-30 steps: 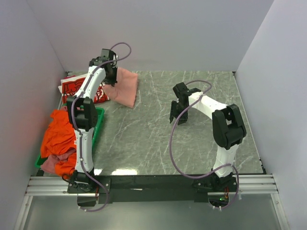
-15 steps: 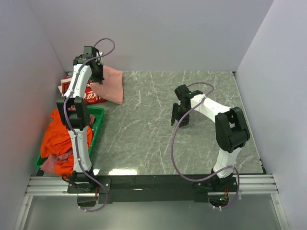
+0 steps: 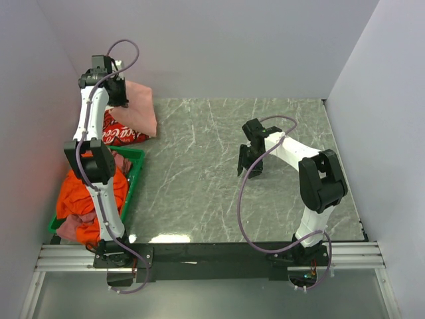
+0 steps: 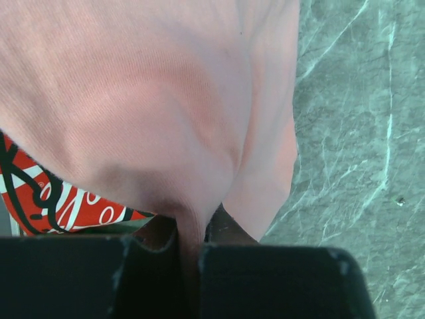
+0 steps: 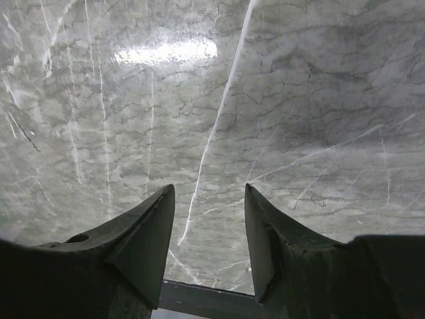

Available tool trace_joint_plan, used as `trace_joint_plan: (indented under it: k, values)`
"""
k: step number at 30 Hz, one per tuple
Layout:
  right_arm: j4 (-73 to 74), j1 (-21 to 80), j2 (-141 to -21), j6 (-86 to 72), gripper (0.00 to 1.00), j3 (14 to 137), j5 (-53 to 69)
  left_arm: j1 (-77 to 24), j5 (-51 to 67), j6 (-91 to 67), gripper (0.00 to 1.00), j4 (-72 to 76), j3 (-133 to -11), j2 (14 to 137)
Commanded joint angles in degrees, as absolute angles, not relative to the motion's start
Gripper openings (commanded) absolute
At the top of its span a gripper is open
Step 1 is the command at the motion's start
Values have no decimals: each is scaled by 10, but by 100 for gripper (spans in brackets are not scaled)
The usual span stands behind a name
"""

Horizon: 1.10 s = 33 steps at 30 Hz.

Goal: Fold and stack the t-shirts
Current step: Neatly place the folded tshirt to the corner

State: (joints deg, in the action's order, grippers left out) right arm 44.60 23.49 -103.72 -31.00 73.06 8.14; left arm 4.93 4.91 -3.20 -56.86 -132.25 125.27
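Salmon-pink t-shirt (image 3: 139,109) hangs from my left claw (image 4: 189,232), clamped on its fold, at the far left over the red Coca-Cola tee (image 3: 123,135), evidently for stacking, while my right claw (image 5: 209,199) waits, fingers apart, above the worktop (image 3: 199,179).

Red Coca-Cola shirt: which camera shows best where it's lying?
Top external. It shows the red Coca-Cola shirt at the far left of the table, partly hidden by the salmon-pink shirt held by the left gripper. Left wrist catches only a printed corner beneath pink cloth; right wrist shows none of it.
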Motion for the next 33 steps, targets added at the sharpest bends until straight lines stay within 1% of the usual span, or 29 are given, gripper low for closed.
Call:
trace_joint_plan:
  k: [1,17,23,33]
  values:
    - [443,236,-1014,-306,54,737,85,51,75,-30,0,-544,-1348,1200]
    - [437,237,-1005,-310,53,723,86,92,92,-33,0,-539,-1323,1188]
    - [434,236,-1006,-308,53,722,89,105,103,-34,0,-536,-1314,1202]
    - [432,237,-1003,-302,53,717,91,134,78,-38,0,-528,-1271,1237]
